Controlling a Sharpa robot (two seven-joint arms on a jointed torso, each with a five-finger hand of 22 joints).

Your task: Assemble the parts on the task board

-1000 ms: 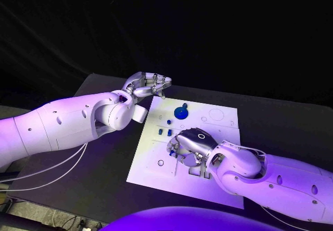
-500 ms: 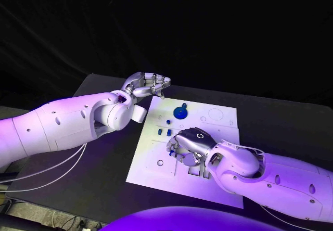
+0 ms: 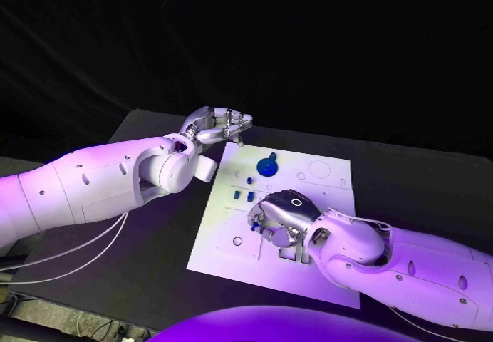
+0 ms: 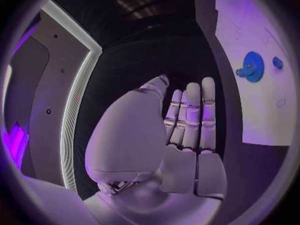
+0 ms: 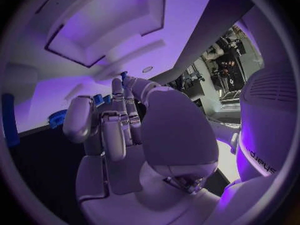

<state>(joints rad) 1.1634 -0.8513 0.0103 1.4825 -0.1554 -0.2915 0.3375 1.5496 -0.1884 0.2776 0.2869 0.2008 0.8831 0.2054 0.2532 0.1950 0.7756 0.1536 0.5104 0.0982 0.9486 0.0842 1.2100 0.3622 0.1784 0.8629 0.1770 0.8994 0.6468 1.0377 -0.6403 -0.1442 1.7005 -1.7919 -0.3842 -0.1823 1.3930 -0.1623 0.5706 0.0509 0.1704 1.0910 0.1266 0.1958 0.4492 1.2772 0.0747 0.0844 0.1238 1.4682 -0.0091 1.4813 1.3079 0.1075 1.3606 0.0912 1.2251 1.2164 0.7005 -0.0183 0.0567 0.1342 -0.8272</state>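
The white task board (image 3: 318,189) lies in the middle of the black table. A blue gear (image 3: 267,168) with a knob stands near its far edge, and the left wrist view shows the gear (image 4: 252,66) too. Small blue parts (image 3: 244,194) sit just nearer than the gear. My right hand (image 3: 279,214) hovers over the board's middle with its fingers curled in. A small blue part (image 5: 124,76) sits pinched at its fingertips, and it shows beside the fingers (image 3: 253,226) in the head view. My left hand (image 3: 218,127) hovers over the board's far left corner, half curled and holding nothing.
The board's near half (image 3: 236,260) is bare white with shallow recesses. An outlined circle (image 3: 320,169) marks the board's far right. Black table (image 3: 164,228) runs along the board's left side under my left arm.
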